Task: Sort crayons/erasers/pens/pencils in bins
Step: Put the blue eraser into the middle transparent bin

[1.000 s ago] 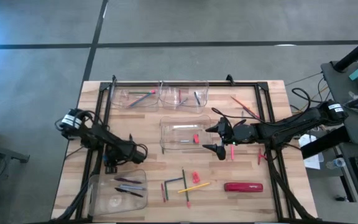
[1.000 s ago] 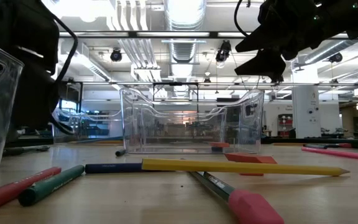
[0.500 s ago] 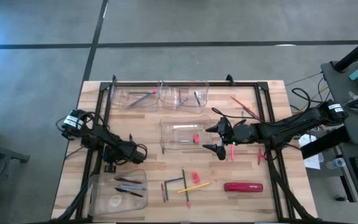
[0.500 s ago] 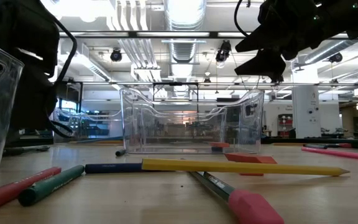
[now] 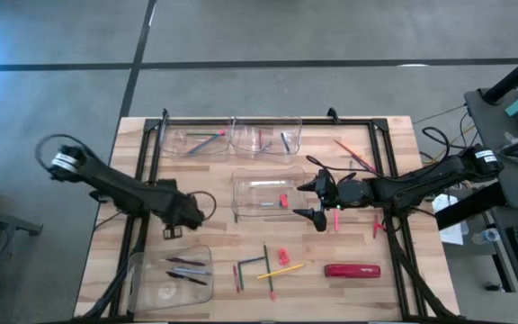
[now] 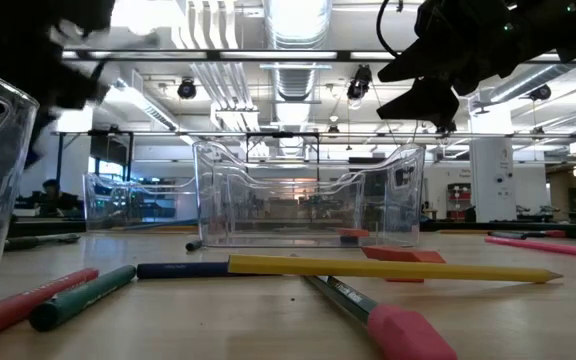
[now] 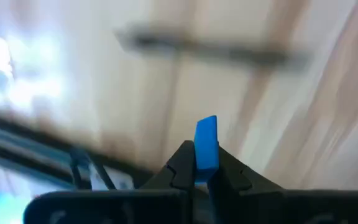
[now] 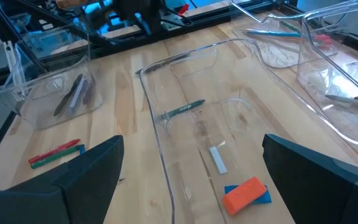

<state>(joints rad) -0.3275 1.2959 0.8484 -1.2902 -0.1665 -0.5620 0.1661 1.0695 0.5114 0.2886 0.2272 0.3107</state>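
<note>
The left jaws (image 7: 205,163) have just clamped on a small blue eraser (image 7: 206,149), lifting it clear of the bench (image 5: 214,243), so one more piece is ready for sorting. Ahead of them sits the centre bin (image 5: 263,194), already holding an orange eraser (image 8: 246,192). The right jaws (image 5: 310,200) hang spread and empty over that bin's near end.

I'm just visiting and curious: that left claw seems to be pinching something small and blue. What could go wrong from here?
The left claw grips the blue piece only by its lower end, so it could slip out or twist while the arm travels. The middle bin, where an orange eraser already lies, has the open right claw hovering at its edge; the two arms could crowd each other there.
</note>
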